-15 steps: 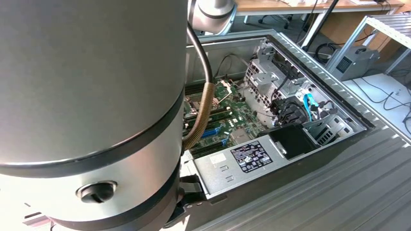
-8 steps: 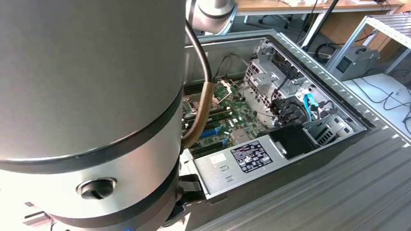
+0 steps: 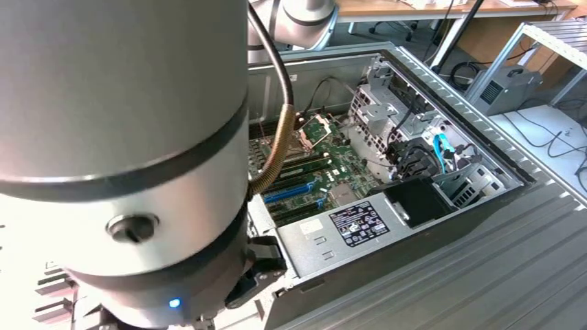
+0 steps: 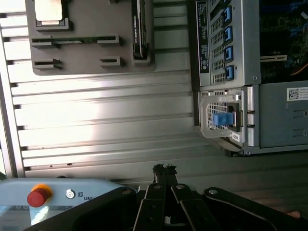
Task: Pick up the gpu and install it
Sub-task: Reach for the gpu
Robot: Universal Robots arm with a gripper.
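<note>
Wrist view shows the claw (image 4: 164, 169) shut and empty, well apart from the gpu (image 4: 139, 29) — standing on edge in a slot at the holder (image 4: 82, 57) edge nearest the case (image 4: 240, 57) — so an approach with jaws closed could knock it askew.

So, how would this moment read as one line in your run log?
gripper: shut, empty | gpu: on edge in gray tray, untouched | computer case: open, gpu not installed
</note>
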